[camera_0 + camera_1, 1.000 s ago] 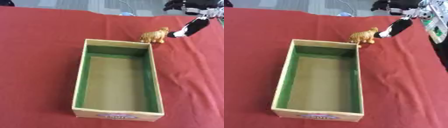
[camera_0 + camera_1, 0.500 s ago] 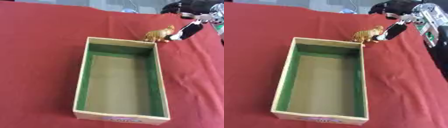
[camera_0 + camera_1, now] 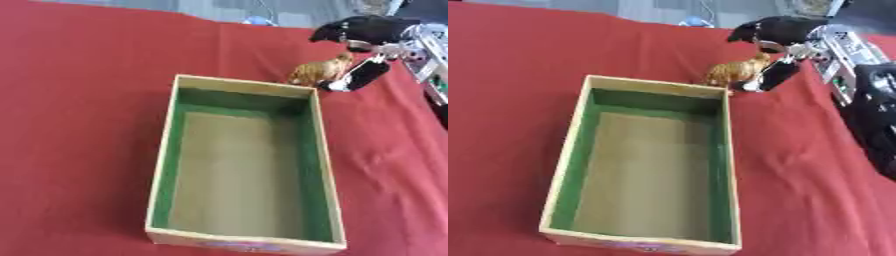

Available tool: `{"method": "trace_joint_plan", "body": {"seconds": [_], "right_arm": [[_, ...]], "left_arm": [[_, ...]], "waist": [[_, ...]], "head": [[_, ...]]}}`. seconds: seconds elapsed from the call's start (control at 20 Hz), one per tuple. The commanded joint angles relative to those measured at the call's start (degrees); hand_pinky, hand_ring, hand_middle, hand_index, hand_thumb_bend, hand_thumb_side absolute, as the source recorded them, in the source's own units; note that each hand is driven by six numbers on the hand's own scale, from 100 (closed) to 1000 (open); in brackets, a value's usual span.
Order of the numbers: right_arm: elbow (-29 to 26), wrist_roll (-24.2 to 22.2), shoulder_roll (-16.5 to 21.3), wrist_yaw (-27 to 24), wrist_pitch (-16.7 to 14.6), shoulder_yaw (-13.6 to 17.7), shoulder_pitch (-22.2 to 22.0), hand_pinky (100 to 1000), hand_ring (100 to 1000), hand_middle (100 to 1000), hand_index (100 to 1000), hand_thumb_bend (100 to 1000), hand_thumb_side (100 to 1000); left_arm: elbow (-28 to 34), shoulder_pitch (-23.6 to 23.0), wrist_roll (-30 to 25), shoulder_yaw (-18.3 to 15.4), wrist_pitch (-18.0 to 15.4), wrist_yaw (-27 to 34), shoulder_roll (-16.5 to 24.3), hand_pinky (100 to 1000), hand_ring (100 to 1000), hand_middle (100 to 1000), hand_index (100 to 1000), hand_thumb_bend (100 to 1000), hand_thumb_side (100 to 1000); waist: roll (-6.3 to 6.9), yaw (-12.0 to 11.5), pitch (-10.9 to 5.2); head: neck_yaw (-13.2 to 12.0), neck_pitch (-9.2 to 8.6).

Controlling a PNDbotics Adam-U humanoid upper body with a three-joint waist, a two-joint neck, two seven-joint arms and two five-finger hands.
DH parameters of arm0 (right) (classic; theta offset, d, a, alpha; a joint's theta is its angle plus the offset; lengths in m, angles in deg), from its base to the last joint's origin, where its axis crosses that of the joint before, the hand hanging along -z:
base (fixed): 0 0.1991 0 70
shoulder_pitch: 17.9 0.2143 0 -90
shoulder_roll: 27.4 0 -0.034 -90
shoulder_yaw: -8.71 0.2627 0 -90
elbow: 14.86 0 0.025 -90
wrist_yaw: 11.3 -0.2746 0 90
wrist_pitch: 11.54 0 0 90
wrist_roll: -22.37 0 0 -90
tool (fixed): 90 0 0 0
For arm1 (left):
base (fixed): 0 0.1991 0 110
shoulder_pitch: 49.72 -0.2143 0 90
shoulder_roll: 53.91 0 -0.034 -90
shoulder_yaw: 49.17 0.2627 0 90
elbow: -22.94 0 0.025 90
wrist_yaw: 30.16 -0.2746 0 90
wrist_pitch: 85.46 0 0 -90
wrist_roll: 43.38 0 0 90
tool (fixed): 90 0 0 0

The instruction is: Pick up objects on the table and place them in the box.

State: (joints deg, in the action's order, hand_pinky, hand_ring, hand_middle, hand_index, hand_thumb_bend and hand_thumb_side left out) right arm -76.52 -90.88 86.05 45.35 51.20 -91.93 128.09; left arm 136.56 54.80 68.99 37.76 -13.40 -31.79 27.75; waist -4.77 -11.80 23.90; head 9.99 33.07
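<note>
A red tablecloth (image 3: 79, 100) carries a wooden box (image 3: 163, 165) with green inner walls; a label on its near face is too blurred to read. The right hand (image 3: 785, 37) reaches in above the far right corner, thumb and fingers spread around a small golden-brown animal figure (image 3: 319, 70) standing just outside the box.

The right robot hand (image 3: 785, 35) is blurred, so whether it touches the small brown animal figure (image 3: 734, 71) cannot be told, nor how its fingers curl. The figure's details are too soft to identify. The box (image 3: 164, 165) near label is cut off. A pale blue object (image 3: 259, 21) at the tabletop's far edge is indistinct.
</note>
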Motion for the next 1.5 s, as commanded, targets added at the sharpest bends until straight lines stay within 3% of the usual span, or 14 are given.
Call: {"method": "trace_joint_plan", "body": {"seconds": [0.05,0.35,0.5,0.7,0.85,1.15,1.25,1.3,1.5], "right_arm": [[0.1,-0.5,1.1,0.9,-0.7,0.5,1.1,961,914,904,1000,349,573],[0.5,-2.3,0.6,0.4,-1.3,0.3,1.3,951,896,832,1000,207,485],[0.7,-2.9,0.4,0.0,-1.3,0.2,1.4,943,883,769,949,100,402],[1.3,-3.4,0.0,0.0,-1.0,0.0,1.5,935,869,709,890,100,292],[1.8,-3.6,-0.3,0.2,-0.9,-0.2,1.5,931,861,665,862,100,269],[1.6,-2.0,-0.6,-0.4,-0.5,-0.1,1.7,896,809,512,625,100,235],[1.2,-0.6,-0.5,-0.3,0.1,0.1,1.8,863,777,471,519,100,142],[1.0,0.2,-0.5,-0.3,0.5,0.2,1.8,860,778,472,489,100,100],[0.9,3.6,-0.6,-0.2,1.3,0.2,1.5,849,759,448,429,100,132]], "left_arm": [[1.0,0.4,-0.3,0.0,0.1,-0.4,1.1,508,497,527,695,100,767],[1.0,0.5,-0.4,0.0,0.1,-0.5,1.1,509,496,527,693,100,766],[1.0,0.4,-0.4,0.0,0.1,-0.5,1.0,509,497,527,692,100,766],[1.0,0.5,-0.4,0.0,0.2,-0.6,1.0,509,497,527,691,100,765],[1.0,0.5,-0.4,0.0,0.2,-0.6,0.9,510,497,527,690,100,766],[1.0,0.5,-0.3,0.0,0.3,-0.7,0.9,510,497,527,689,100,765],[1.0,0.5,-0.3,0.0,0.4,-0.7,0.8,510,497,527,689,100,764],[1.0,0.5,-0.3,0.0,0.4,-0.7,0.8,510,497,527,689,100,761],[1.0,0.4,-0.3,-0.1,0.3,-0.8,0.8,510,497,527,689,100,757]], "waist": [[0.16,0.0,-1.04],[0.13,-0.2,-0.84],[0.09,-0.2,-0.76],[0.03,-0.3,-0.60],[-0.02,-0.4,-0.48],[0.01,-0.4,-0.44],[-0.02,-0.3,-0.48],[-0.02,-0.3,-0.49],[0.03,-0.3,-0.62]], "head": [[0.2,-0.69],[0.3,-0.86],[0.3,-0.90],[0.4,-1.08],[0.5,-1.15],[0.5,-0.93],[0.5,-1.01],[0.5,-1.05],[0.7,-1.07]]}}
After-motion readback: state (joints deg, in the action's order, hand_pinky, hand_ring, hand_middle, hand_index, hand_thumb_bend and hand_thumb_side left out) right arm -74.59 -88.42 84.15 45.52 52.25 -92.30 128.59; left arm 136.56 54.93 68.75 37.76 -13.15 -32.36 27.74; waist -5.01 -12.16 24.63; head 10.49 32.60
